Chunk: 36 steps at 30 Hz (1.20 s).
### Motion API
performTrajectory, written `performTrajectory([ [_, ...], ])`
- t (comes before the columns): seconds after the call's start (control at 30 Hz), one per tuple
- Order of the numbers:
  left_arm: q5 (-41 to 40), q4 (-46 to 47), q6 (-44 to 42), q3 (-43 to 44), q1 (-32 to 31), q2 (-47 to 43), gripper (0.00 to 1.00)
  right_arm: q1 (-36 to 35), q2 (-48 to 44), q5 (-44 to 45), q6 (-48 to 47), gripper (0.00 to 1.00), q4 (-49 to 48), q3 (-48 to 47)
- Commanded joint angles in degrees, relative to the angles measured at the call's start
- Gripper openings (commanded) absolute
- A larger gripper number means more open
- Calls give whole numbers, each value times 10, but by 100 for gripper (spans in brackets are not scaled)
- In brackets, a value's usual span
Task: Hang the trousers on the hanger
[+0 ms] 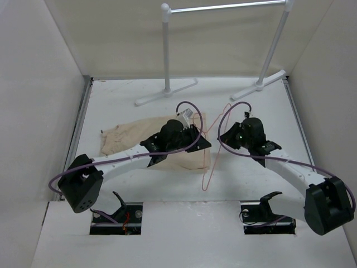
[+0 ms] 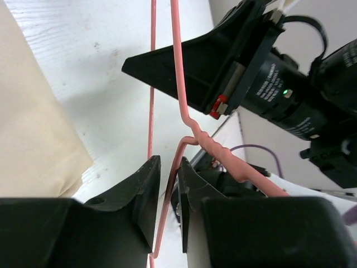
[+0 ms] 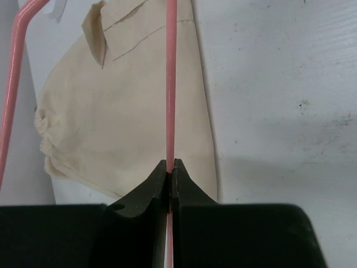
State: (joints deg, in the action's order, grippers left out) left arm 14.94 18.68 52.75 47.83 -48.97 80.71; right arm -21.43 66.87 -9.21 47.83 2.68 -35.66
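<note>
The beige trousers point(image 1: 128, 137) lie flat on the white table at centre left, partly under my left arm. They also show in the right wrist view point(image 3: 122, 111) and the left wrist view point(image 2: 28, 128). The pink wire hanger point(image 1: 210, 162) is held between the two grippers, just right of the trousers. My right gripper point(image 1: 222, 135) is shut on a straight run of the hanger wire point(image 3: 170, 84), its jaws point(image 3: 170, 163) pinched on it. My left gripper point(image 1: 205, 143) has its jaws point(image 2: 169, 164) a little apart, with the hanger wire point(image 2: 179, 84) passing between them near the twisted neck.
A white pipe garment rack point(image 1: 167, 56) stands at the back of the table, its feet point(image 1: 162, 95) spreading forward. White walls close in the left, right and back. The right arm's wrist body point(image 2: 268, 84) sits close in front of my left gripper.
</note>
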Motion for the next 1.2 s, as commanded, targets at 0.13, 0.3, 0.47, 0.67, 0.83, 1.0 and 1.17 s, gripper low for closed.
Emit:
performTrajectory([
  [0.13, -109, -94, -52, 23, -27, -2, 5, -7, 22, -18, -24, 5, -9, -20],
  [0.3, -185, -104, -44, 26, -63, -2, 0, -8, 25, -21, -31, 27, 1, -40],
  [0.47, -212, -85, -29, 31, -87, 17, 0, 6, -35, -17, -47, 56, 51, -36],
  [0.67, -199, 15, -19, 17, -93, 52, 0, 7, -56, -11, -58, 37, 79, -47],
  [0.83, -195, 45, -29, 70, -115, 39, 0, 10, -96, -3, -49, 36, 94, -62],
  [1.0, -176, 103, -33, 59, -105, 45, 0, 42, -112, -8, -49, 37, 115, -60],
  [1.17, -147, 173, -12, 24, -86, 95, 0, 45, -97, -10, -36, 43, 103, -34],
])
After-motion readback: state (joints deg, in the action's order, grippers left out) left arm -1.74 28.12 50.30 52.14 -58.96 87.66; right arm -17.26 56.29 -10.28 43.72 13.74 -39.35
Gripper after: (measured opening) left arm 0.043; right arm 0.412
